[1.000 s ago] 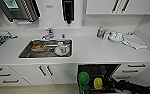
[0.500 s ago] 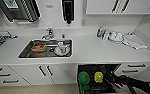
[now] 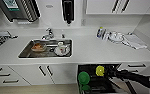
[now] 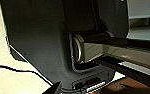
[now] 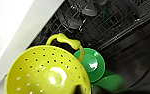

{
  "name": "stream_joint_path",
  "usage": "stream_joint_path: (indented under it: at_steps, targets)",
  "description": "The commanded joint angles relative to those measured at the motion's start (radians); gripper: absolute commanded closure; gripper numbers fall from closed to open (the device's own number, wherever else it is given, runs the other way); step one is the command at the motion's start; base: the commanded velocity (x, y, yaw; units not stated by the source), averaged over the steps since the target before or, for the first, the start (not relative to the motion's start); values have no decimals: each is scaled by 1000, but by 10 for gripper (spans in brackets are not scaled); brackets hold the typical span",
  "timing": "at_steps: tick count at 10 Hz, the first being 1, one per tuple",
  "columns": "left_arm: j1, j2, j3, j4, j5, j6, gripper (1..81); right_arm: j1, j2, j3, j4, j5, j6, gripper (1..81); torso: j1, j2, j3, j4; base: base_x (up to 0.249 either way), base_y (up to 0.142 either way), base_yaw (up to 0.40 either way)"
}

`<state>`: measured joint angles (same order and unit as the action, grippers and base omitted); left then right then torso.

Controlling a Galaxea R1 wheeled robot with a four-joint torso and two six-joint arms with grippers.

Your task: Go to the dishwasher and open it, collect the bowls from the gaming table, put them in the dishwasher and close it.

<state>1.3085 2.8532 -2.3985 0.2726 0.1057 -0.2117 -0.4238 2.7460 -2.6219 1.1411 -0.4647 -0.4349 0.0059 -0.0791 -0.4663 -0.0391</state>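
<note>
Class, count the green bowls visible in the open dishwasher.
1: one green bowl standing on edge in the rack beside the yellow colander. Others may be hidden.

Dishwasher (image 3: 98,80) cut off by the lower edge.

dishwasher (image 3: 96,82): open under the counter, dark racked interior | bowls: green one (image 3: 83,77) upright on edge in rack | yellow perforated colander-like bowl (image 5: 47,72) beside it

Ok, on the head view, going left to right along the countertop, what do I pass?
Sink with orange dish then white mug, bottle, white plate, folded cloth.
</note>
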Motion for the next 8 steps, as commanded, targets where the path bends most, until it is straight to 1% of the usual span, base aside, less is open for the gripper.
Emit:
stream_joint_path:
  at_steps: [1,2,3,6,8]
  targets:
    - [-15,-14,10,-9,66,3,10,185,-26,-39,57,-68,-4,10,0,0,0,0,0,0,0]
    - [-12,-14,10,-10,66,3,10,185,-27,-35,63,-74,-5,10,0,0,0,0,0,0,0]
    - [-7,-14,10,-9,65,3,10,171,-29,-32,83,-80,-8,10,0,0,0,0,0,0,0]
    - [-7,-3,10,-1,57,3,10,145,-52,-22,86,-91,-10,10,0,0,0,0,0,0,0]
    - [-5,2,10,0,54,3,10,145,-66,-19,88,-94,-13,10,0,0,0,0,0,0,0]
